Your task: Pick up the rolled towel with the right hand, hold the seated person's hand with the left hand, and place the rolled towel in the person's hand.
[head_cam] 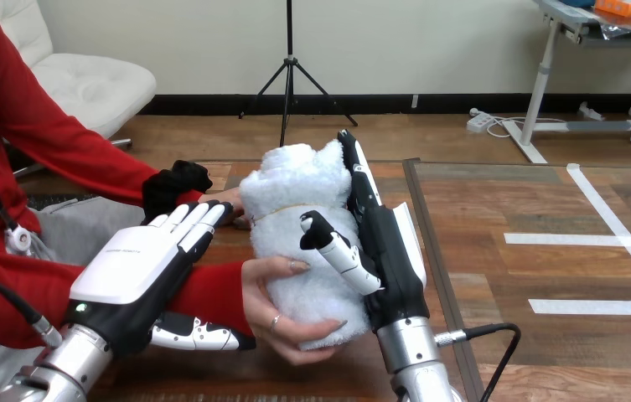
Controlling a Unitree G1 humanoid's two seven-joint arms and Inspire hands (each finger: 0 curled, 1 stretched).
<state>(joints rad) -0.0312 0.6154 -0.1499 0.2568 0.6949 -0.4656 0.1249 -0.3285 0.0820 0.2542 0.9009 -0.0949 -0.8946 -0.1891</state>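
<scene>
Pinches rolled towel (295, 201) in right hand (387, 251): thumb (337, 247) in front, fingers (354, 167) behind. Rests its bottom in person's hand (274, 314). Lays left hand (140, 264), fingers straight, over red sleeve (211, 289).

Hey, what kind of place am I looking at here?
Probably a care-assistance practice setup at a wooden table: the robot's right hand holds a rolled towel, the person's hand grips it too, and the left hand lies over their forearm.
</scene>
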